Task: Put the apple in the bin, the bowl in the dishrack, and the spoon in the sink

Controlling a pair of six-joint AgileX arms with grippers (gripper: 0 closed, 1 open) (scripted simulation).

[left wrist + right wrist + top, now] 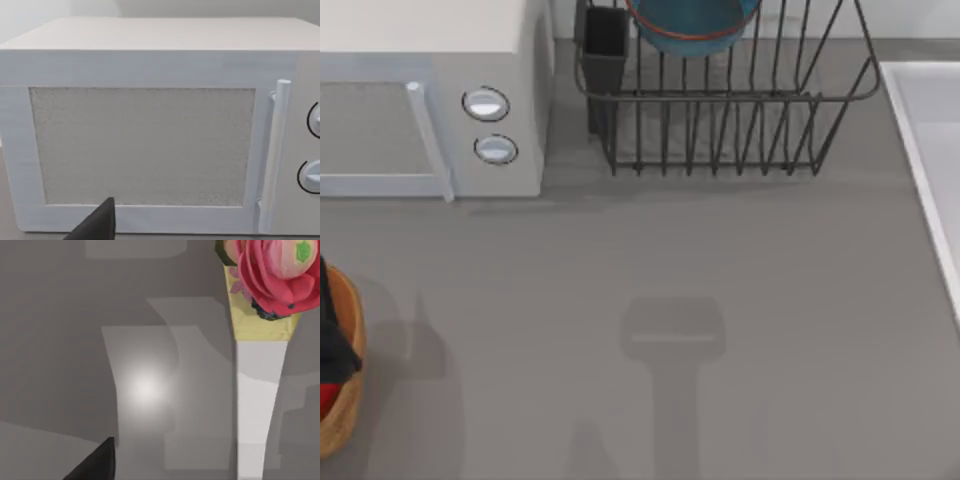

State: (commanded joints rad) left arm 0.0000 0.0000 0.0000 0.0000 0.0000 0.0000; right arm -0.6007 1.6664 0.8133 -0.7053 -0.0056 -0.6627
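So the bowl (692, 25) sits in the dishrack (725, 100) at the back of the table (650, 290), right beside the rack's black cutlery cup (605, 45). The bin (342, 372) is at the table's left edge, and the apple (328, 397) shows as a red patch inside it, with something dark over it. The sink (928, 150) runs along the right edge. My left wrist camera faces the microwave (150, 135), door and handle up close. My right one looks down at grey tabletop and a vase of pink flowers (272, 285). Honestly can't tell how either set of jaws stands.
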